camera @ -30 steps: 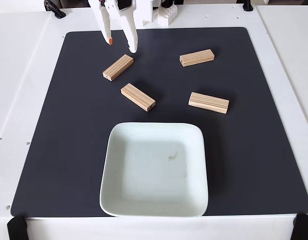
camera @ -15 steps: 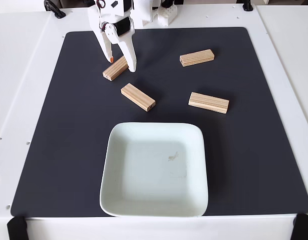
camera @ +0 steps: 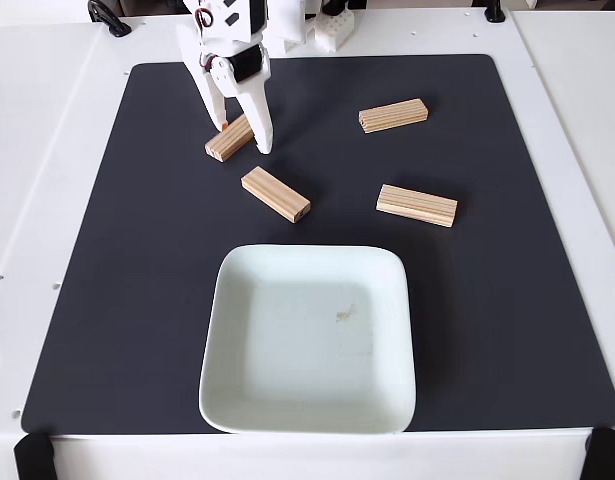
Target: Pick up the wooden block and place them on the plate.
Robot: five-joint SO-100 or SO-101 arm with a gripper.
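Black mat [camera: 107, 300] covers white table [camera: 47, 120]; plate [camera: 237, 400] on mat.

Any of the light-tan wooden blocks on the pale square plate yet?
No: the pale square plate holds none; all four blocks lie on the black mat.

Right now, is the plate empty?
Empty: the plate holds no block, just a small smudge; all four blocks lie on the dark mat.

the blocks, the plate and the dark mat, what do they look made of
The wooden blocks: light unfinished wood, with lengthwise grain lines and grooves. The plate: probably glazed ceramic, possibly melamine; pale greenish white, smooth, with a soft sheen. The dark mat: matte black, no glare; rubber, foam or fabric cannot be told.
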